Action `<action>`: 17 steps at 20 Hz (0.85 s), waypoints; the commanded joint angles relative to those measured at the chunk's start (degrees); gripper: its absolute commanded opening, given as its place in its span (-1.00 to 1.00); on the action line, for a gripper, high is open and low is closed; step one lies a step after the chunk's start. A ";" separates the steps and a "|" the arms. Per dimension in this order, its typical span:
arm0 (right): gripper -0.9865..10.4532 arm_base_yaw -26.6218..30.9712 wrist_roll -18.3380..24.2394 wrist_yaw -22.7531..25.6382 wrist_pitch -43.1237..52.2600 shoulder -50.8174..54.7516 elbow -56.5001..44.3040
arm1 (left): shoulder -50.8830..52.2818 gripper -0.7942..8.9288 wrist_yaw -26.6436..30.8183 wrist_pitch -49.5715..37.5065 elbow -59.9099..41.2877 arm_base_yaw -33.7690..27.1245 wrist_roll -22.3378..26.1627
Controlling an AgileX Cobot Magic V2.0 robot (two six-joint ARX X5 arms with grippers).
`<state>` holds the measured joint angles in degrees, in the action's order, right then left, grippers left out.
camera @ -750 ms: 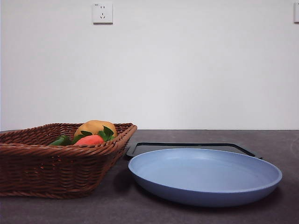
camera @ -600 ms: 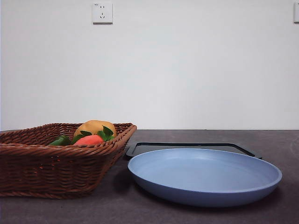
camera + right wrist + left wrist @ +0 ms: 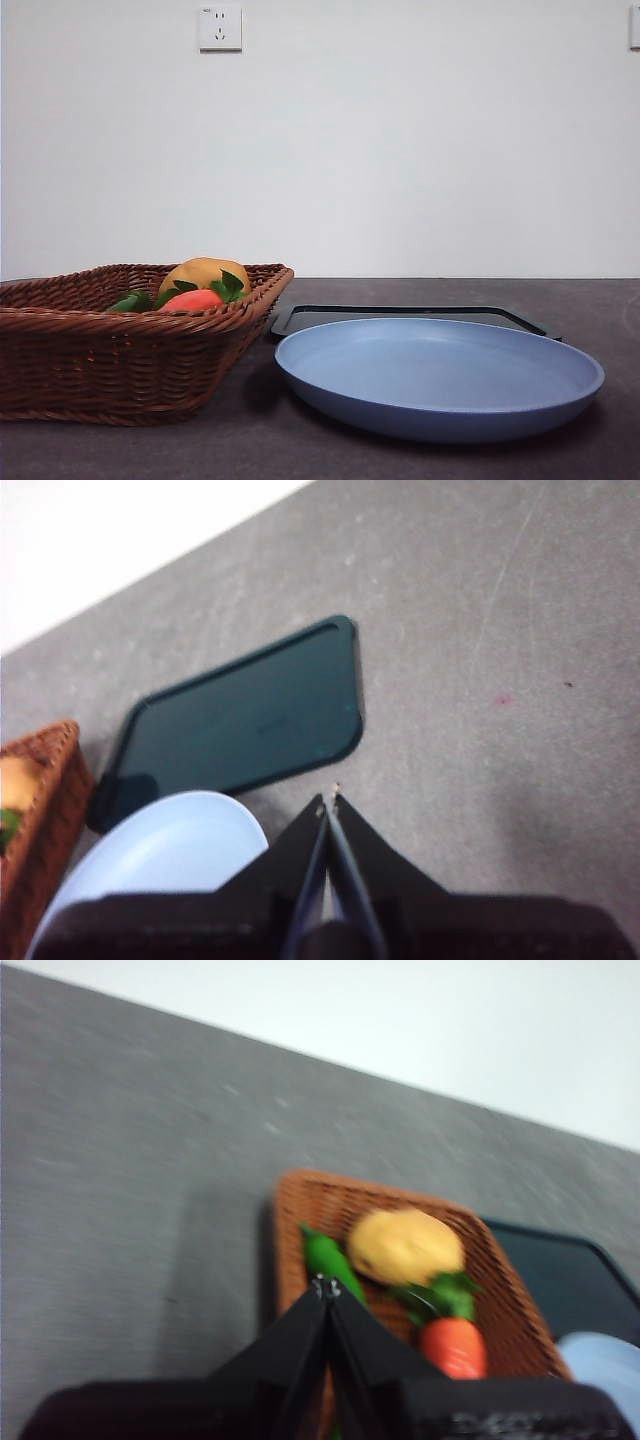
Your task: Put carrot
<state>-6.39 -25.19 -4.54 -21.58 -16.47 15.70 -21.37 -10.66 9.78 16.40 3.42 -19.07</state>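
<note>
The red-orange carrot (image 3: 190, 300) with green leaves (image 3: 228, 285) lies in a brown wicker basket (image 3: 120, 350) at the left; it also shows in the left wrist view (image 3: 453, 1345). My left gripper (image 3: 325, 1285) is shut and empty, held high above the basket. My right gripper (image 3: 329, 803) is shut and empty, high above the table beside the blue plate (image 3: 160, 865) and the dark tray (image 3: 250, 720). Neither gripper shows in the front view.
The basket also holds a yellow-brown potato-like lump (image 3: 203, 273) and a small green vegetable (image 3: 328, 1258). A wide blue plate (image 3: 440, 375) stands at the front right, with a flat dark tray (image 3: 410, 315) behind it. The table is dark grey.
</note>
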 commanded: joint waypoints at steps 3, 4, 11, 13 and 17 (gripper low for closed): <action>-0.82 -0.02 3.69 -2.54 -5.84 -10.14 8.17 | -13.46 -0.82 -10.43 -0.26 7.32 0.04 1.99; -0.82 -0.02 4.50 -4.70 -6.40 -12.85 9.79 | -16.92 -0.82 -12.76 0.02 9.11 0.31 3.15; -0.80 -0.04 6.91 -22.86 -7.80 -31.34 13.64 | -36.13 -0.82 -23.54 10.49 19.34 5.18 10.32; -0.75 -0.04 7.10 -24.24 -7.56 -35.34 13.64 | -37.90 -0.80 -26.95 9.75 19.34 5.99 10.32; -0.34 -0.07 7.04 -23.91 -5.38 -41.09 13.64 | -37.94 -0.27 -26.91 8.74 19.34 6.80 10.08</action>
<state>-6.37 -18.72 -28.49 -27.29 -57.25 28.77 -58.98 -37.10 19.03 35.20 9.93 -9.91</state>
